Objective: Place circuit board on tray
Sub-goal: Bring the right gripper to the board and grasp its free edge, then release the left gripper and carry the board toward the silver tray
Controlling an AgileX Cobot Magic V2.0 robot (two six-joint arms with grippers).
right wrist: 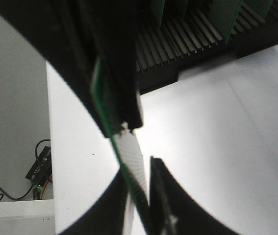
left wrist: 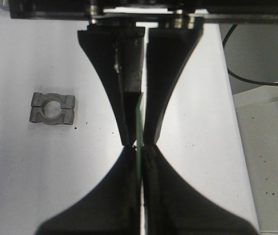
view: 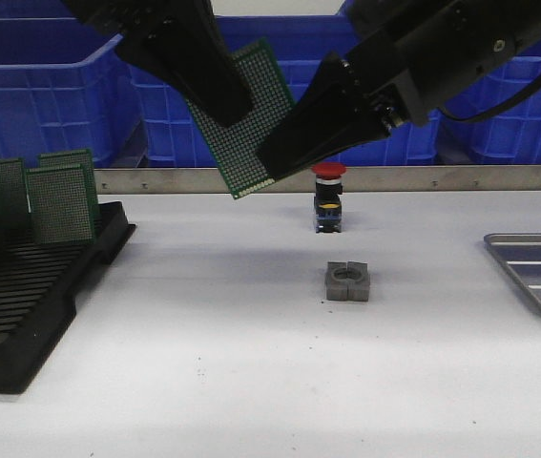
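The board (view: 248,119) hangs tilted in the air above the table (view: 251,382), held from both sides. The left gripper (view: 235,107) pinches its upper edge; in the left wrist view the board (left wrist: 139,132) shows edge-on between the closed fingers (left wrist: 126,112). The right gripper (view: 275,157) meets its lower corner, fingers around the board (right wrist: 129,166), though whether they press it I cannot tell. The tray (view: 537,272) lies well apart at the table's right edge. Below stand a red button (view: 328,197) and a grey clamp (view: 347,281); a black rack (view: 31,277) with more boards sits left, blue bins (view: 41,86) behind.
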